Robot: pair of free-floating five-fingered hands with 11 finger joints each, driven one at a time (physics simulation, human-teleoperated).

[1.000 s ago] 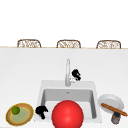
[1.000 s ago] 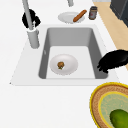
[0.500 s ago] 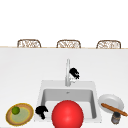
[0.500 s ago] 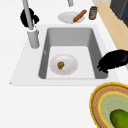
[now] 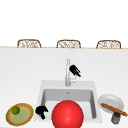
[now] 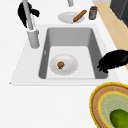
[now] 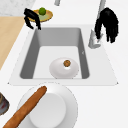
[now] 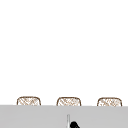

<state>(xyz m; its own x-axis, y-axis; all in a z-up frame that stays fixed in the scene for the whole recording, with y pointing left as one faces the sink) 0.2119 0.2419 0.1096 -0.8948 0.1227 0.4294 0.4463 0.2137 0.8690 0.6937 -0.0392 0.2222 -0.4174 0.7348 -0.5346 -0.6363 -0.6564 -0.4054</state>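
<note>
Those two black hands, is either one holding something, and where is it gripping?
Neither. The right hand hangs beside the faucet, fingers loose, and the left hand floats at the sink's front left corner.

- the faucet (image 5: pixel 67 72) is seen as a slim grey upright spout on a thicker base, set on the back rim of the sink (image 5: pixel 41 90), at its middle.
- the woven plate (image 5: pixel 23 117) is round, with a yellow-brown rim and a green centre; it is laid flat on the counter just left of the sink's front corner, and a lime (image 5: pixel 16 110) is carried on it.
</note>
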